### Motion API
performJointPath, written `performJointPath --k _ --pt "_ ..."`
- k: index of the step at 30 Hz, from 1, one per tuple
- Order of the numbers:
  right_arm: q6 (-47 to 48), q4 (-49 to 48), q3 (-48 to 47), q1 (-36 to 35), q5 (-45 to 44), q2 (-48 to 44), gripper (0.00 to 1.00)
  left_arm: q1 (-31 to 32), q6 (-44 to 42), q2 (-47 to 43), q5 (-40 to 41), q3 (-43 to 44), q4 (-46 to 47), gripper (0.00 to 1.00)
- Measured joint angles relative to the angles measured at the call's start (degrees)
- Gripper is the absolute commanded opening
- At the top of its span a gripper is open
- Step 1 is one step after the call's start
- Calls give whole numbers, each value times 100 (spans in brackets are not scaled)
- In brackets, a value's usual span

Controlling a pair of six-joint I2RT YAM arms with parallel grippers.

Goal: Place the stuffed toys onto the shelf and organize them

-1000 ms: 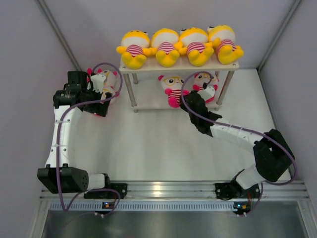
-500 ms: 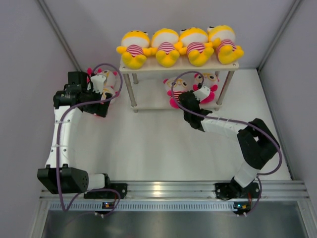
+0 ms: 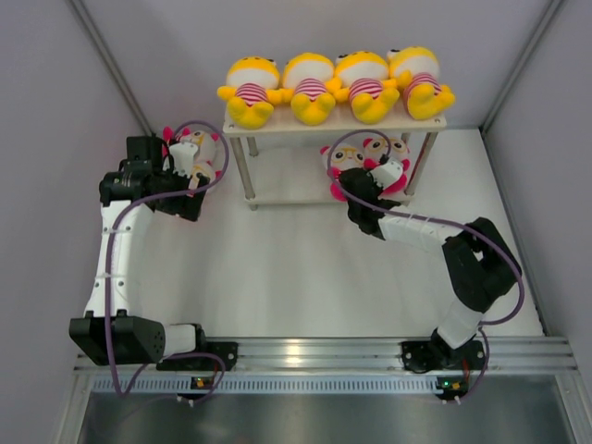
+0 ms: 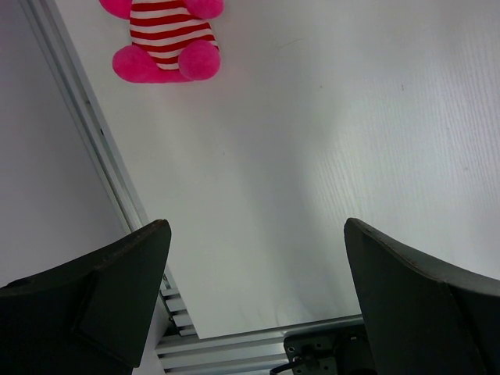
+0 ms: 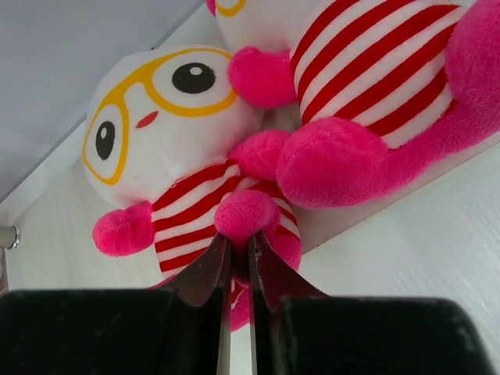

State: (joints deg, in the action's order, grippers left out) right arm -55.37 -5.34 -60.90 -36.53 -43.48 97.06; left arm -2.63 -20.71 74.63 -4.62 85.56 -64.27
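Four yellow stuffed toys (image 3: 333, 88) sit in a row on the top board of the shelf (image 3: 277, 126). On the lower tier two pink-limbed toys sit pressed together at the right. My right gripper (image 5: 238, 239) is shut on a pink limb (image 5: 247, 214) of the left one, the toy with yellow glasses (image 5: 156, 117) (image 3: 344, 157). Its neighbour (image 5: 367, 70) (image 3: 384, 148) touches it. Another pink toy (image 4: 168, 39) (image 3: 196, 144) lies on the table left of the shelf. My left gripper (image 4: 256, 226) hangs open above the table near it, holding nothing.
Grey walls close in the table on the left, back and right. An aluminium rail (image 3: 314, 353) runs along the near edge by the arm bases. The shelf's thin metal legs (image 3: 242, 171) stand between the two arms.
My right gripper has slid the glasses toy to the right along the lower tier, up against its neighbour. The left arm has stayed still.
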Motion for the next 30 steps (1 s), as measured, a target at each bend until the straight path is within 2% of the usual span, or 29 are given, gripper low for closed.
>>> performJointPath --k 2,4,7,11,14,23,30 --pt "-28 35 0 37 13 11 20 0 0 -13 2 -22 0 99" --pt "-26 46 0 46 35 11 23 0 0 -17 4 -46 0 99" --pt "-4 37 4 46 105 9 34 0 2 -17 22 -72 2 99" --pt "48 -13 90 46 223 -70 53 -2 2 -28 17 -195 103 99" --pt "247 -81 205 46 348 -260 61 -52 4 -35 52 -538 352 99" --pt "782 -249 437 46 485 -802 68 -348 57 476 131 -793 949 94" --pt "1231 -352 522 44 671 -942 71 -417 118 1384 72 -284 1475 94"
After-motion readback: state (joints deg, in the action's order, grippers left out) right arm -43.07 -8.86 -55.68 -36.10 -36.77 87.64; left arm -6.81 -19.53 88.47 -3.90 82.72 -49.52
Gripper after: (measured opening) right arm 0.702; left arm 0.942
